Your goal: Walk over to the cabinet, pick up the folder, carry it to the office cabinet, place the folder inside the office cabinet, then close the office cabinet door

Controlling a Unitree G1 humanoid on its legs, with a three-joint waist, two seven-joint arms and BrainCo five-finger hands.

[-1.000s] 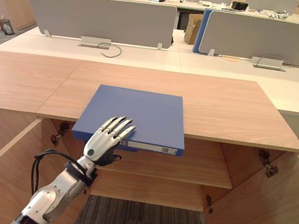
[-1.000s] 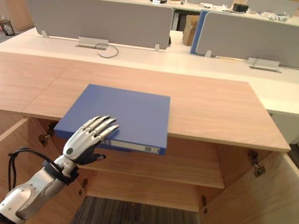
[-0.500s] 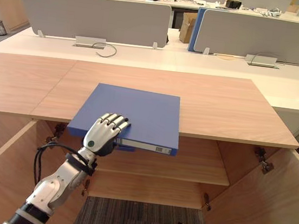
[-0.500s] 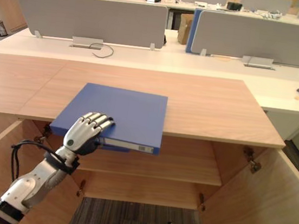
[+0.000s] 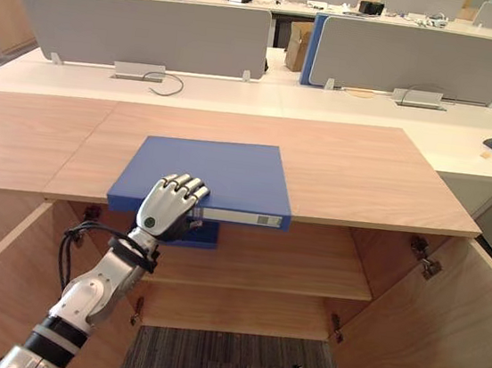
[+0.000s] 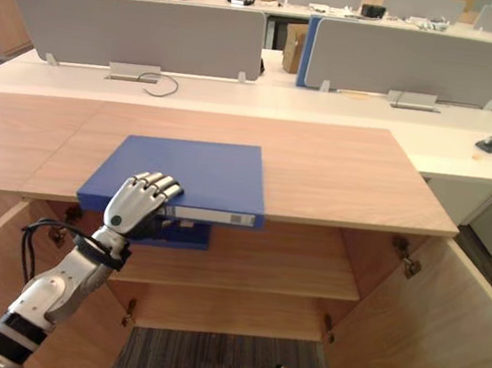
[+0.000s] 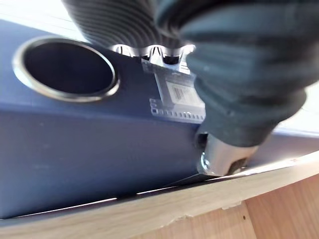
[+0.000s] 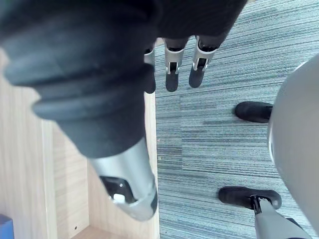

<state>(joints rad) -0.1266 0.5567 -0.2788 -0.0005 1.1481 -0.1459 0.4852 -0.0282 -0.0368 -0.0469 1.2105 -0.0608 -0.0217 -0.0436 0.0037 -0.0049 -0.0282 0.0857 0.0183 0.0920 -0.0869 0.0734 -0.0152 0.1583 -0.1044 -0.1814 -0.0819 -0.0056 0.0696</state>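
Fingers of the left hand clamp the folder's overhanging edge, probably to lift it off the cabinet, while the right hand hangs loose.

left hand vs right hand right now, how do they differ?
Grip: the left hand curls its fingers over the blue folder at its near edge; the right hand has straight fingers and holds nothing. Place: the left hand is at the cabinet top, at its front edge; the right hand hangs over the carpet. Both have dark ribbed covers.
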